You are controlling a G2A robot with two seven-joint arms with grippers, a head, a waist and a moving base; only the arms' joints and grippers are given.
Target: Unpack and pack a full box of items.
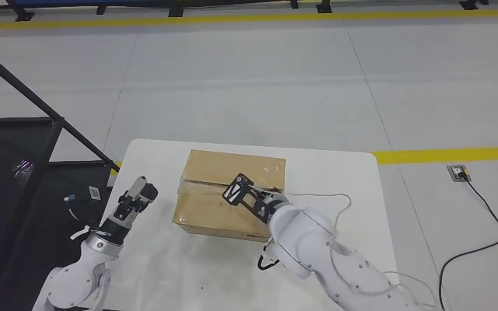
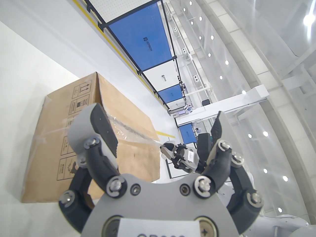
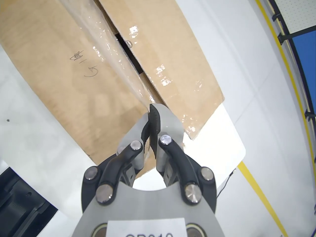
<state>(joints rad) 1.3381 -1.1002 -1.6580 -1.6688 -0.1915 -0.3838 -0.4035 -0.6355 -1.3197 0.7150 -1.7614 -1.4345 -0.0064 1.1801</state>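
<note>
A brown cardboard box (image 1: 226, 194) lies on the white table (image 1: 334, 175), its top flaps held by clear tape (image 3: 108, 50). My right gripper (image 1: 238, 192) is over the box's top seam, shut on a lifted strip of that tape (image 3: 151, 110). A dark gap (image 3: 128, 52) shows between the flaps under the tape. My left gripper (image 1: 140, 190) is beside the box's left end, a short way off, and it is open (image 2: 159, 114) with nothing between its fingers. The box's printed side (image 2: 74, 129) faces it.
A thin white cable (image 1: 331, 198) runs from my right gripper along my right arm. A black frame and bin (image 1: 31, 179) stand off the table's left edge. Bare tabletop lies in front of the box and to its right.
</note>
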